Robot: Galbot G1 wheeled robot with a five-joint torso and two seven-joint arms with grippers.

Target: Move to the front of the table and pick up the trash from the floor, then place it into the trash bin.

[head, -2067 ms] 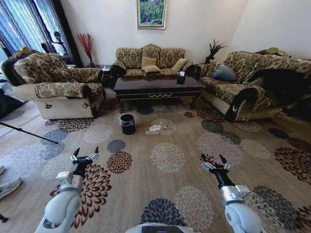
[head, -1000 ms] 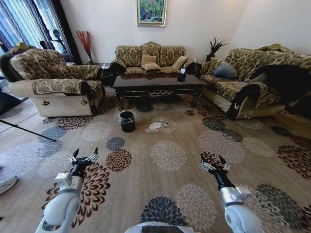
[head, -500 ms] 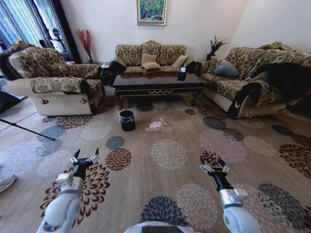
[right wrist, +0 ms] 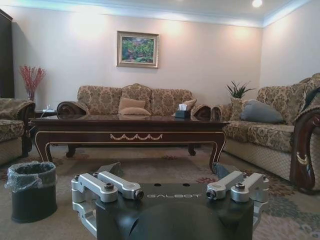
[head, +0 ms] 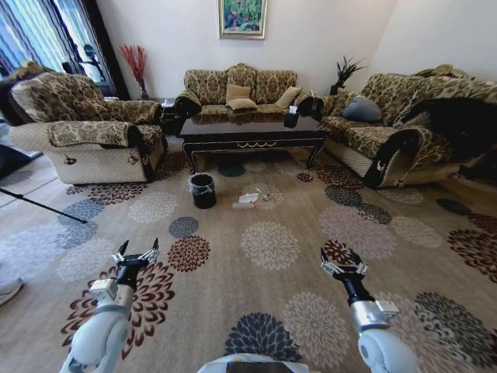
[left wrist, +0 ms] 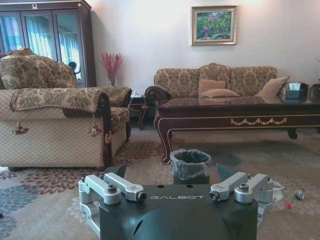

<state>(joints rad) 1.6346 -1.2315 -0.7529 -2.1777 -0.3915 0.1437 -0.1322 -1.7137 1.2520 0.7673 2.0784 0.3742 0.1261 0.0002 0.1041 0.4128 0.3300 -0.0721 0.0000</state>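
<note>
"GALBOT" on the left gripper (left wrist: 170, 172) housing; same word on the right gripper (right wrist: 167, 170) housing

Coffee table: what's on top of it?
A dark tissue box stands near the right end of the glossy dark brown wooden coffee table. The far edge cannot be judged.

Table (head: 250, 138) is glossy dark wood with a mirror-like top and gold ornament on the apron; the trash bin (head: 203, 192) is matt black with a crinkly clear plastic liner. Trash (head: 248, 201) at centre frame looks like crumpled white paper. Left gripper (left wrist: 176, 186) and right gripper (right wrist: 170, 185) have brushed-metal linkages on smooth black plastic housings; the carpet (head: 268, 249) is matt, woven floral.
</note>
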